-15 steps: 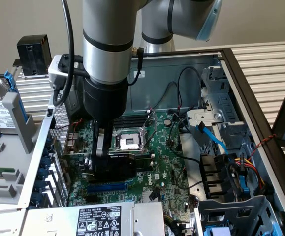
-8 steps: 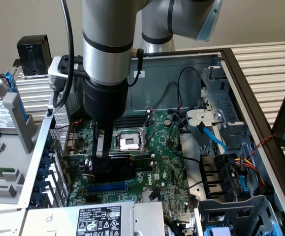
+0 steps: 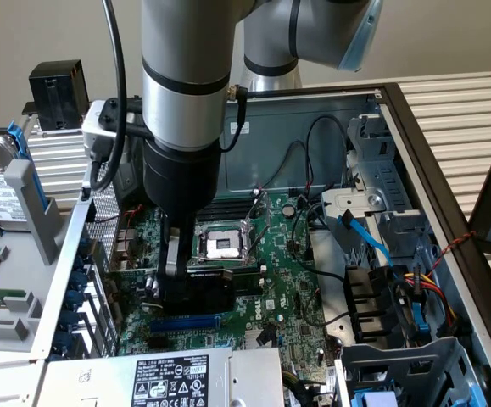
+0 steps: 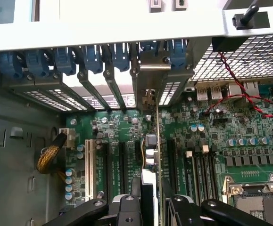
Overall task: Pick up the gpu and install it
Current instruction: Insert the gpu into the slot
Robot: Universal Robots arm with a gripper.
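Exterior view: the arm reaches straight down into the open case (image 3: 449, 212), and the jaws (image 3: 177, 280) are clamped on the gpu (image 3: 207, 287), a short card with a black shroud. The card stands on edge directly under the jaws, low over the motherboard (image 3: 287, 280), just in front of the CPU socket (image 3: 224, 244) and just behind the blue slot (image 3: 186, 323). Its long axis runs across the board, from the exterior view's left, where the rear slot brackets stand, towards the right. Whether it is already seated cannot be told. The power supply (image 3: 169, 377) lies at the near edge; drive cages and loose cables crowd the exterior view's right. The case sits on a slatted bench (image 3: 457, 102).

Wrist view: the gpu (image 4: 151, 155) runs edge-on away from between the two black fingers (image 4: 127, 207), held partway closed on it. Its metal end bracket (image 4: 151, 82) meets the row of rear slot openings with blue clips (image 4: 61, 61). Empty slots lie on either side of the card, so room is tight.
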